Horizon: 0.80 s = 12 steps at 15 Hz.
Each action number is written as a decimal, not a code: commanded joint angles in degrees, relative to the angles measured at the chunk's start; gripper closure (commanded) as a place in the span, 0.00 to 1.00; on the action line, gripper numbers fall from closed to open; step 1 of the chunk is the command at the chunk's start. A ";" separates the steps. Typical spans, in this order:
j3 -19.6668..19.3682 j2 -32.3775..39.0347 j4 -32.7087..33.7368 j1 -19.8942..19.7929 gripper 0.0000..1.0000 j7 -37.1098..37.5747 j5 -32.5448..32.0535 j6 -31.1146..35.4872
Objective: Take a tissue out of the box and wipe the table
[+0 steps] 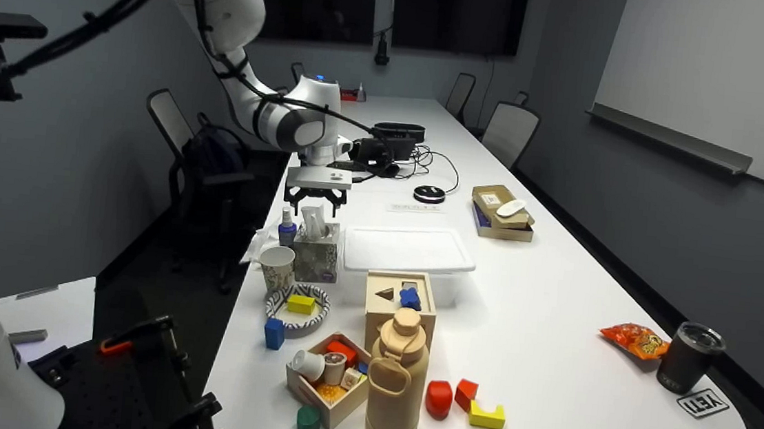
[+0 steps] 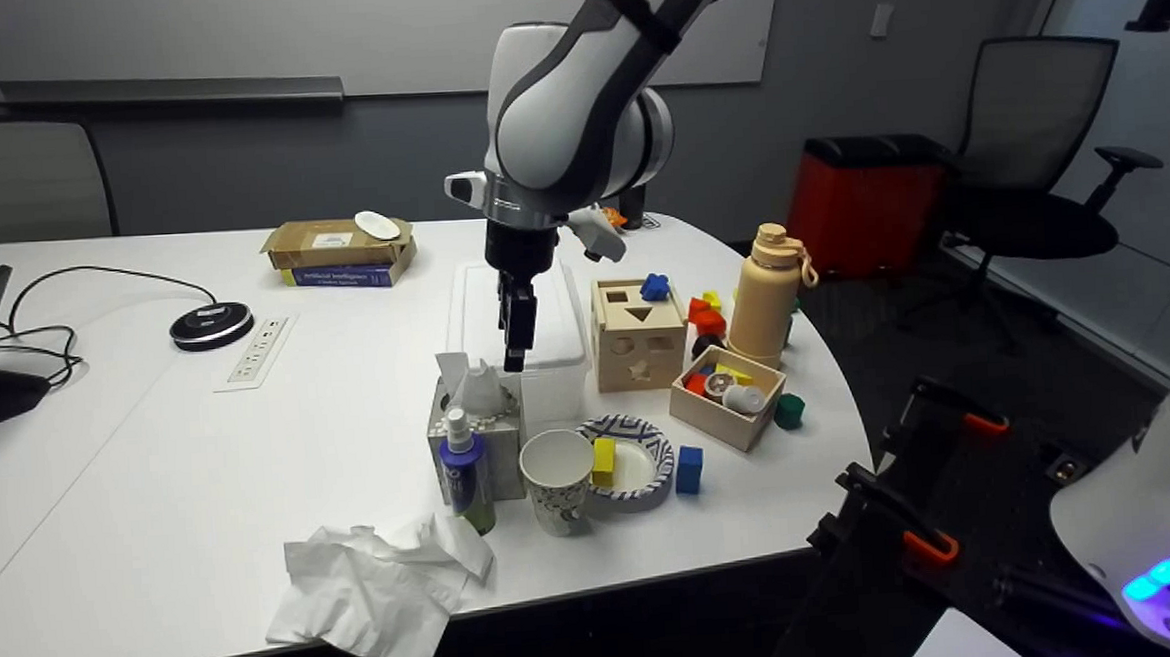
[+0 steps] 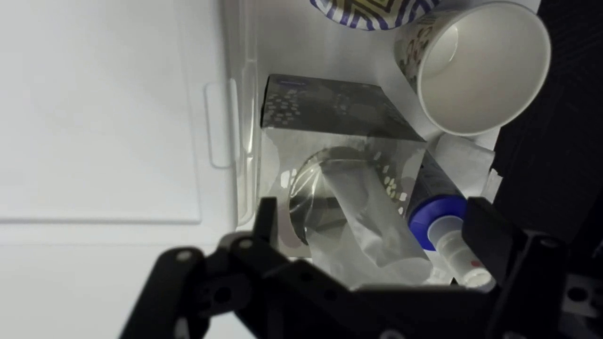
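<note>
My pincer (image 1: pixel 315 209) spread above tissue box (image 2: pixel 502 458)

I'm hanging with fingers parted wide; in the wrist view, the tissue (image 3: pixel 367 212) is poking from the box's opening, showing between them. Contact: can't tell. Box is standing on the desk (image 2: pixel 152 471), near a spray bottle (image 2: pixel 467 475) and patterned cup (image 2: pixel 556 490). Crumpled white paper (image 2: pixel 373 590) is drooping over the edge.

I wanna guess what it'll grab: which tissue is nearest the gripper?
The tissue sticking up out of the box, right by the open gripper. The crumpled one lies farther off, hanging over the edge of the table.
</note>
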 commanded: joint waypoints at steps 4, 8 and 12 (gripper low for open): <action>4.25 8.52 9.15 -2.11 0.00 0.81 -3.99 1.40; 6.07 10.75 11.41 -2.55 0.32 0.25 -4.49 0.57; 7.42 11.41 11.78 -3.74 0.65 -0.06 -4.22 0.26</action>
